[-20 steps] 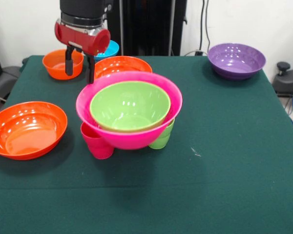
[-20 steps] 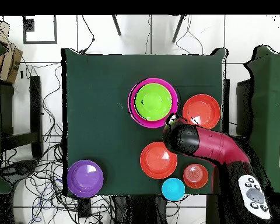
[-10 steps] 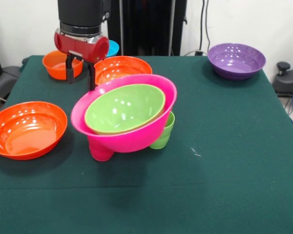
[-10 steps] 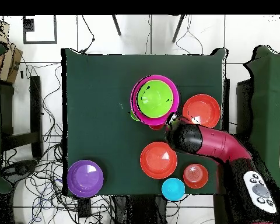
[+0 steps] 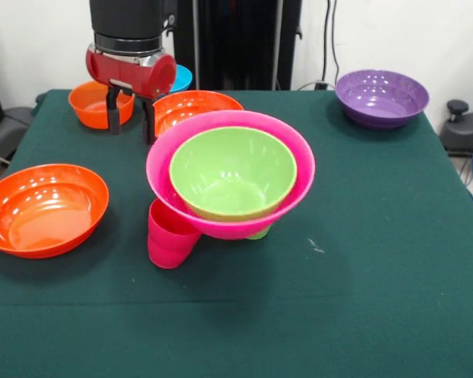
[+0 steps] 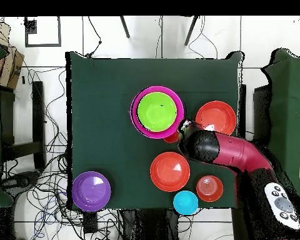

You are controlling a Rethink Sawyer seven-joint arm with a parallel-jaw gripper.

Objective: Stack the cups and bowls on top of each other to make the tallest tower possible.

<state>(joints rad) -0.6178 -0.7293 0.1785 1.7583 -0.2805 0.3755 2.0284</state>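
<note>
We are hovering our gripper (image 5: pixel 129 126), jaws apart and empty, behind the pink bowl (image 5: pixel 292 185) perched on cups, needing another bowl next.

green table (image 5: pixel 378 236) (image 6: pixel 102 125); cables (image 6: pixel 46 181) on floor beside it.

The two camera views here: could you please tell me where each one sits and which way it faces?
Front view: across the table, facing the robot; the arm's red wrist and pincer come down at the top left.
Overhead view: above the table, looking straight down; the red arm enters from the lower right.
Both show the green bowl nested in the pink bowl.
</note>
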